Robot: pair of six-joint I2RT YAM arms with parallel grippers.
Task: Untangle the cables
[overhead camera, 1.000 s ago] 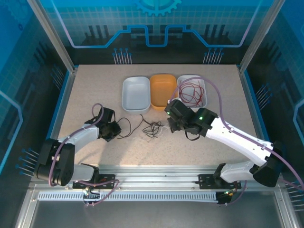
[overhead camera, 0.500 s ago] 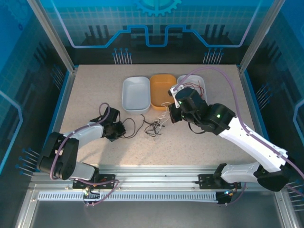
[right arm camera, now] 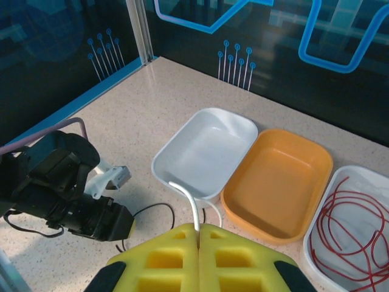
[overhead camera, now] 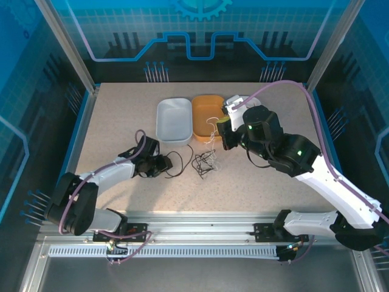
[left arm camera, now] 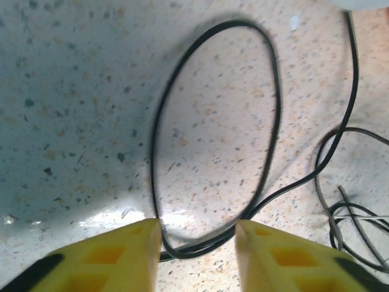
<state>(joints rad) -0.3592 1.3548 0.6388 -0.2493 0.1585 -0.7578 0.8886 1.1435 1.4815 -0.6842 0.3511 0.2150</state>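
My left gripper [left arm camera: 197,234] has fingers apart, astride a black cable [left arm camera: 278,109] loop on the table [overhead camera: 121,115]; its tangle [overhead camera: 205,163] lies centre. My right gripper [right arm camera: 199,234] is clamped on a whitish cable [right arm camera: 193,207] (raised beside the orange tray [right arm camera: 276,182]).

Speckled table [right arm camera: 140,115], orange tray [right arm camera: 276,182], black cable [left arm camera: 278,97], white cable [right arm camera: 193,210], red cable [right arm camera: 340,198] (white tray [right arm camera: 372,180])

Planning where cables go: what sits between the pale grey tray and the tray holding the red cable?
The orange tray, side by side with both, clearest in the right wrist view.
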